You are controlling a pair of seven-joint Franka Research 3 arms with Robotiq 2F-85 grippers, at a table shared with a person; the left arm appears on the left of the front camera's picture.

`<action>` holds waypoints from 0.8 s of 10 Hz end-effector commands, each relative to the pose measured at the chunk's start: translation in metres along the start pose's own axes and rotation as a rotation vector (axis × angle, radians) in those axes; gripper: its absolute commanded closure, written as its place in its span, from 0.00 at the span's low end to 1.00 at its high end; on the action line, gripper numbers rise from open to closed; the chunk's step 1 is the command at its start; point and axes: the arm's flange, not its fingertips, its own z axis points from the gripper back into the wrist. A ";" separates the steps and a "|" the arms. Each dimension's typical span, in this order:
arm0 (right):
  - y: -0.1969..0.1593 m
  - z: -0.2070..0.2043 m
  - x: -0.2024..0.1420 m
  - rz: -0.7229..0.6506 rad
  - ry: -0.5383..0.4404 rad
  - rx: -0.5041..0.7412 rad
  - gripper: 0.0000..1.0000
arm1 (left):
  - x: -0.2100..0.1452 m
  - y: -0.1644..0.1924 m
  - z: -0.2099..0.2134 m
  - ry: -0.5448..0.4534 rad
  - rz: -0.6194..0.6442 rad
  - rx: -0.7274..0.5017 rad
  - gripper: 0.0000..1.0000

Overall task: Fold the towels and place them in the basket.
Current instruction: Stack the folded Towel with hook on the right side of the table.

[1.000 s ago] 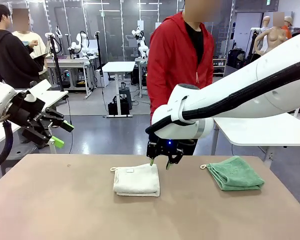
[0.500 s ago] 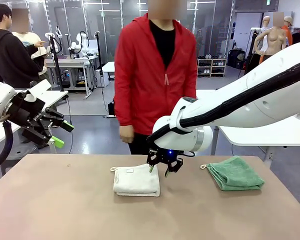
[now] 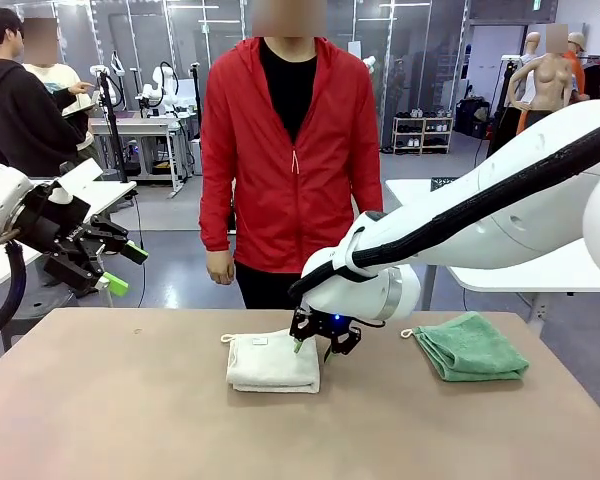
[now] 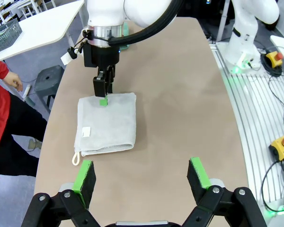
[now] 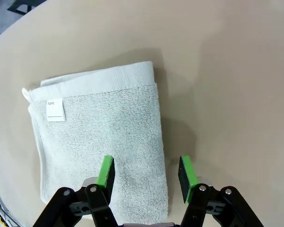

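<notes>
Across the bench (image 3: 130,400) both towels lie folded, off-white towel (image 3: 273,361) and green towel (image 3: 470,347); basketing remains; right hand (image 3: 314,346) is poised part-open, empty, above the off-white's edge; left hand (image 3: 123,267) is held wide, empty.

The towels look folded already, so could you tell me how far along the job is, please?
Done: off-white towel and mint green towel both lie folded on the table. In hand: the open right gripper straddles the off-white towel's edge, nothing gripped. Left: placing both in the basket.
</notes>
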 end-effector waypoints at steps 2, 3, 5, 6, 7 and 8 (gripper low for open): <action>-0.012 -0.005 -0.003 0.026 0.027 0.098 0.31 | 0.001 -0.001 0.002 -0.016 -0.009 -0.006 0.02; -0.012 -0.006 -0.003 0.028 0.032 0.099 0.51 | 0.001 -0.001 0.002 -0.016 -0.009 -0.006 0.02; -0.012 -0.006 -0.003 0.026 0.037 0.100 0.71 | 0.001 -0.001 0.002 -0.016 -0.009 -0.006 0.02; -0.011 -0.006 -0.003 0.021 0.036 0.096 0.56 | 0.001 -0.001 0.002 -0.016 -0.009 -0.006 0.02; -0.010 -0.006 -0.003 0.022 0.043 0.093 0.91 | 0.001 -0.001 0.002 -0.016 -0.009 -0.006 0.02; -0.009 -0.005 -0.003 0.022 0.049 0.088 0.76 | 0.001 -0.001 0.002 -0.016 -0.009 -0.006 0.02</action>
